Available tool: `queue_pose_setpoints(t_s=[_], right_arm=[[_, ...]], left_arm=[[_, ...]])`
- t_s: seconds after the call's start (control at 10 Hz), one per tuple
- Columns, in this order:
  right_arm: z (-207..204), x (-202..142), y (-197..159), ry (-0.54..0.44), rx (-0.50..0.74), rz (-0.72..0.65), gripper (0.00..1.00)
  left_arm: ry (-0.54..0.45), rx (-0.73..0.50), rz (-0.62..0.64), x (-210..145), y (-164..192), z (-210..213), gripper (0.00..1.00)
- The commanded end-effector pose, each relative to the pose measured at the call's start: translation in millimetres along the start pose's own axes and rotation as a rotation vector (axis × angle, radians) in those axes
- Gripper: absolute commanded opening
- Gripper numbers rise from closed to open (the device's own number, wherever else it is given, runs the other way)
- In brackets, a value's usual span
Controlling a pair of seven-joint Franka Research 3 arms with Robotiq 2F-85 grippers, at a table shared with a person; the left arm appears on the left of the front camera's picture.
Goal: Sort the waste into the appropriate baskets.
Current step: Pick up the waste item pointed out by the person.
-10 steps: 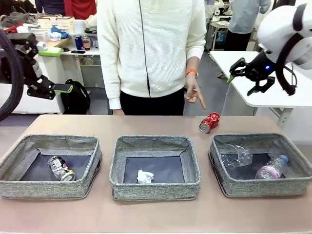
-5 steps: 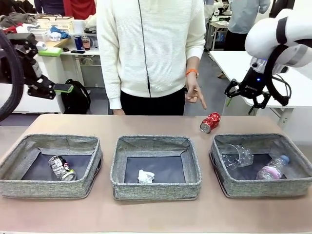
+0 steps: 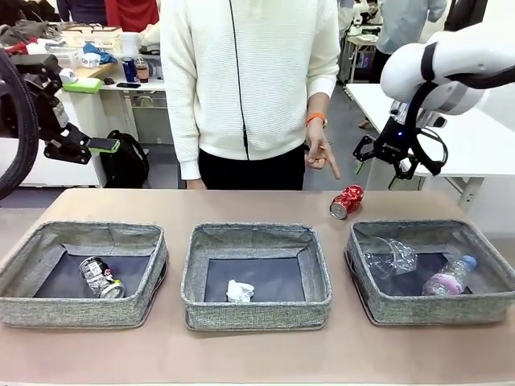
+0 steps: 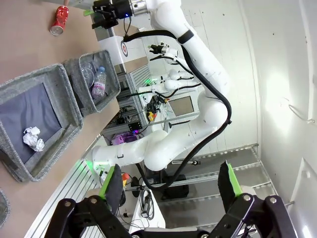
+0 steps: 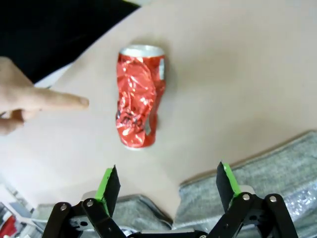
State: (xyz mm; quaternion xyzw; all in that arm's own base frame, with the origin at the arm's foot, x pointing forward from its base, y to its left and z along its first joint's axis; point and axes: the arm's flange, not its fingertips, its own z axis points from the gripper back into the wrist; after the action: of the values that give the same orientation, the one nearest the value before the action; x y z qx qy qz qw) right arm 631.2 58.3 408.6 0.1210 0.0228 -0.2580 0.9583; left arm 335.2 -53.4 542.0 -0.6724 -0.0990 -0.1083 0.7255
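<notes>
At the far left of the front view we see the left gripper (image 3: pixel 103 145) raised above the table edge, away from all the waste; in its own wrist view the two green-padded fingers (image 4: pixel 111 181) stand wide apart with nothing between them.

Below it, the left basket (image 3: pixel 32 301) holds a dark can (image 3: pixel 101 278) that lies on its side. There is print on it, but we cannot read it. The middle basket (image 3: pixel 256 307) holds a crumpled white paper ball (image 3: pixel 239 291) near its front wall. Behind this basket a person stands at the far side of the table, and the person's hand (image 3: pixel 319 153) points one finger down toward the crushed red can (image 3: pixel 346 201). This can lies on the bare table (image 3: pixel 241 354), just behind the right basket (image 3: pixel 438 309). In the right wrist view the red can (image 5: pixel 138 95) shows white marks, too crumpled for us to read.

The right gripper (image 3: pixel 385 158) hangs above the red can, its jaws spread wide and empty. Inside the right basket lie a clear plastic cup (image 3: pixel 389 258) and a small clear bottle with a pink label (image 3: pixel 449 277); the label text is too small to read.
</notes>
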Motion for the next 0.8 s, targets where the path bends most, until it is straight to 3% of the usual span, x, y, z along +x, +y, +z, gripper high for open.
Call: queue_pose_setpoints(t_s=[0.0,0.7], right_arm=[[-10,15,14,-0.016,-0.037,-0.057,1.0],[-75,25,33,-0.025,-0.071,-0.039,1.0]], left_arm=[[-0.008,-0.026,0.002,0,-3,-2,1.0],[-0.008,-0.026,0.002,0,-3,-2,1.0]])
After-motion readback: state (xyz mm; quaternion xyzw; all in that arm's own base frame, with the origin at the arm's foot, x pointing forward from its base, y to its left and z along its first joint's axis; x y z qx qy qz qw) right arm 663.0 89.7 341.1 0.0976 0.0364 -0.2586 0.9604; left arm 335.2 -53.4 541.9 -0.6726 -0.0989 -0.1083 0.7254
